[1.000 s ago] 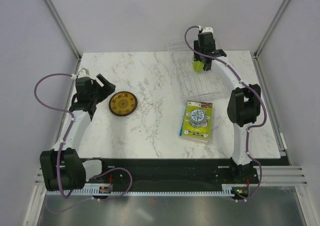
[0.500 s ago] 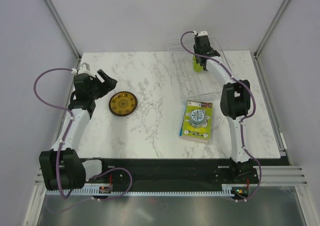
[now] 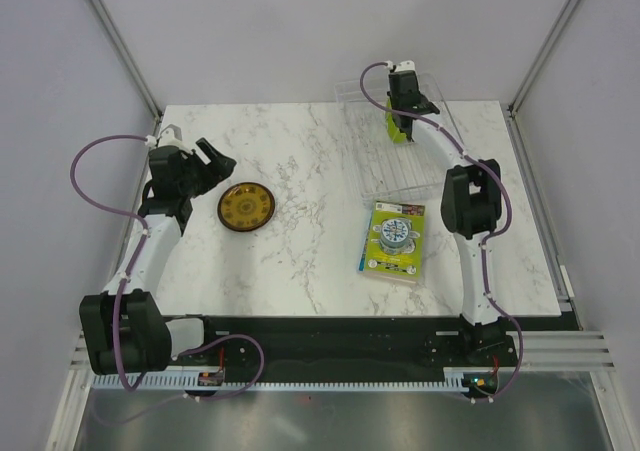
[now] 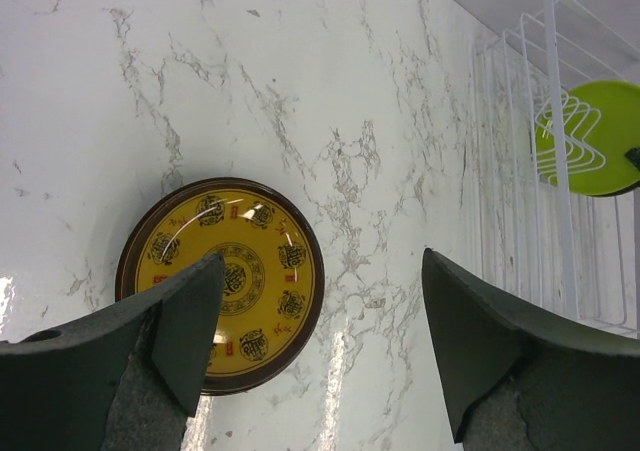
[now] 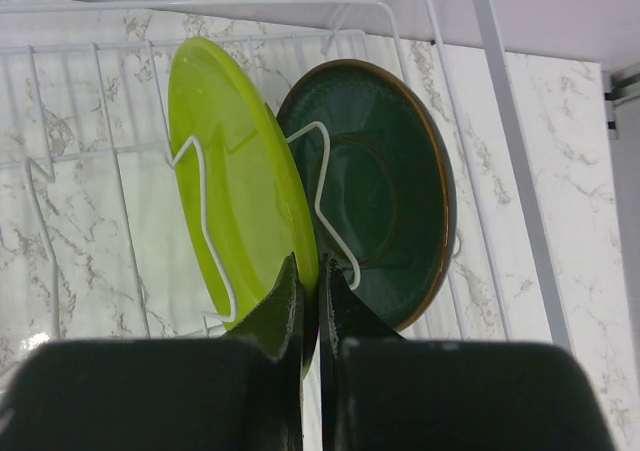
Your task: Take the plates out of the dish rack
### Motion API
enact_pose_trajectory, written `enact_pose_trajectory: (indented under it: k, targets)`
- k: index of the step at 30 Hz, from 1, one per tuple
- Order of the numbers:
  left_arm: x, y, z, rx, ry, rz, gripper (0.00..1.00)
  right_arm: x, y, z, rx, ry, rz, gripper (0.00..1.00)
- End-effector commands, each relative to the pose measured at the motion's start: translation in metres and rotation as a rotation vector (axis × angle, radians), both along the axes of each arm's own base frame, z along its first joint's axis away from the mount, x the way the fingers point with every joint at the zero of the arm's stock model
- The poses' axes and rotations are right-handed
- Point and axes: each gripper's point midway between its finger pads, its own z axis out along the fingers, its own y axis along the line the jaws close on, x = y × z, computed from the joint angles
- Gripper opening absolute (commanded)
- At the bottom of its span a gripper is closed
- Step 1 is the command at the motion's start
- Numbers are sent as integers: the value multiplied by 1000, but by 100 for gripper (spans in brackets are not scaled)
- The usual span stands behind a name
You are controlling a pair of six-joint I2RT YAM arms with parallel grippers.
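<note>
right hand (image 5: 308,271): pinched on rim of green plate (image 5: 235,171), upright in dish rack (image 5: 500,121) | left hand (image 4: 322,261): wide apart near yellow plate (image 4: 225,281) on counter (image 4: 100,71) | risk: rack wire may snag plate, grip slips

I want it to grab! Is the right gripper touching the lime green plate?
Touching. Right wrist view shows the right gripper pinched shut on the lime green plate, at its rim.

White marble table (image 3: 300,161) carries 3 things right now: the golden-yellow plate (image 3: 246,207) lying flat on the left, the clear dish rack (image 3: 372,176) at the far right, and a green-yellow package (image 3: 393,241) flat just in front of the rack
</note>
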Motion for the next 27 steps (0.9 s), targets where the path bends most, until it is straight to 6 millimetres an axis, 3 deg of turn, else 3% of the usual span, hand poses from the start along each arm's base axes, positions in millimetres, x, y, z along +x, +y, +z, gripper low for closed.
enact_pose_trajectory:
  k: [1, 2, 7, 8, 10, 11, 12, 15, 16, 18, 19, 21, 22, 27]
  targets:
    - [5, -3, 15, 8, -61, -23, 85, -7, 3, 79, -103, -188, -65, 0]
    - [5, -3, 16, 7, -61, -24, 85, -12, 10, 90, -119, -210, -65, 0]
    - [0, -3, 18, 13, -63, -26, 85, -35, 2, 116, -227, -277, -198, 0]
    - [0, -3, 18, 14, -62, -27, 85, -41, 4, 128, -223, -300, -208, 0]
    - [-2, -4, 19, 20, -60, -33, 85, -51, 3, 130, -224, -308, -227, 0]
    - [-2, -4, 18, 21, -56, -34, 85, -58, 3, 145, -205, -335, -229, 0]
    - [-3, -5, 20, 21, -58, -40, 85, -63, 3, 141, -204, -326, -224, 0]
    - [-4, -7, 18, 10, -53, -49, 84, -85, 8, 161, -174, -355, -222, 0]
    - [-4, -8, 19, 4, -52, -52, 84, -96, 14, 174, -137, -369, -202, 0]
    - [-5, -14, 19, -16, -53, -76, 84, -110, 22, 173, -102, -349, -157, 0]
    - [-4, -16, 16, -25, -49, -87, 84, -120, 29, 187, -34, -376, -138, 0]
    - [-4, -25, 20, -60, -71, -131, 84, -131, 43, 182, 40, -338, -48, 0]
    - [-4, -30, 20, -75, -76, -152, 84, -139, 48, 192, 103, -352, -21, 0]
    - [-4, -55, 26, -176, -134, -267, 82, -161, 107, 176, 400, -216, 203, 0]
